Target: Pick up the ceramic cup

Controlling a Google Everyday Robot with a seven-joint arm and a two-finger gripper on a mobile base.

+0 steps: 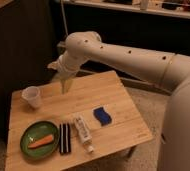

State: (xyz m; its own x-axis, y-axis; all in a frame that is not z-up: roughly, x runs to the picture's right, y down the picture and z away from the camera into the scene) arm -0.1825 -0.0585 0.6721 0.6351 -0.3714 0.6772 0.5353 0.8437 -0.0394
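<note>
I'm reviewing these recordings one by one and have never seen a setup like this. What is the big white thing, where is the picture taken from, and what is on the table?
The big white shape is a robot arm reaching in from the right. At its end is the gripper, the part that grasps things. It hangs pointing down over the back left part of the wooden table, a little to the right of the ceramic cup, and has not yet reached it.

There is only one camera view. It looks down at the table from above, and where the camera is mounted is not on record.

The small white cup stands near the table's left edge. At the front left is a green plate with a carrot on it. To its right lie a black ribbed object, a white tube and a blue sponge.
</note>
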